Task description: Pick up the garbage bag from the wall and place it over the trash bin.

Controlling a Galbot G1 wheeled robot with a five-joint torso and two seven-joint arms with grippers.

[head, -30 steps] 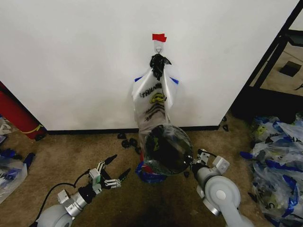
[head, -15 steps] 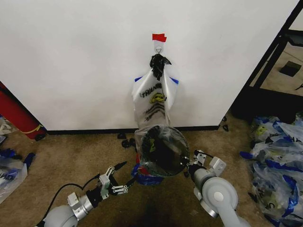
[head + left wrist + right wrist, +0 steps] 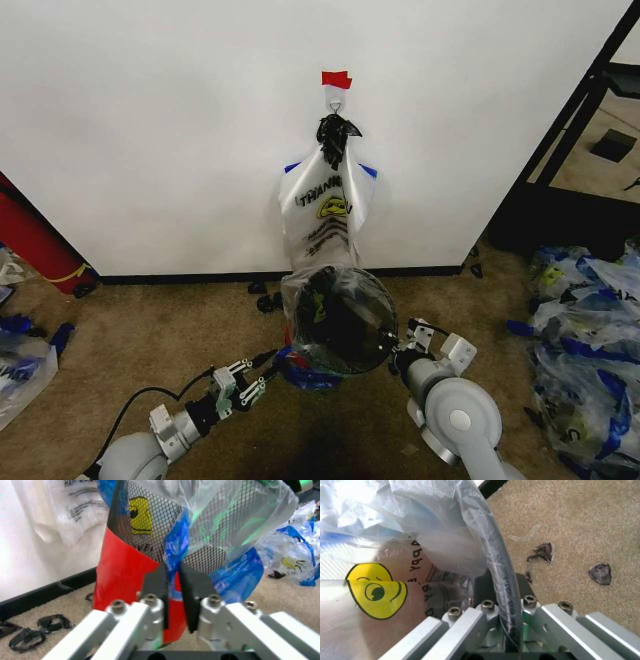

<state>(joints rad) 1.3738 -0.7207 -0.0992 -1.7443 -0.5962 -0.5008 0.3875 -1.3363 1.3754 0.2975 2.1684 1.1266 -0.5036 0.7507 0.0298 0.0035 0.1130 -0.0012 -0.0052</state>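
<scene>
Garbage bag [image 3: 335, 320] draped over trash bin [image 3: 131, 573], just ahead of both grippers — thin, slippery film, weightless, tears easily; best held at blue edge. Left gripper [image 3: 173, 588] clenched on blue edge at bin's side. Right gripper [image 3: 502, 592] clamped on rim through film. Versus a second ago: left gripper was spread, apart from bin.

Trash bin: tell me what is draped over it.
The garbage bag covers the trash bin's rim; the left pincer pinches its blue edge, the right pincer clamps the rim. The bin's floor is hidden.
</scene>
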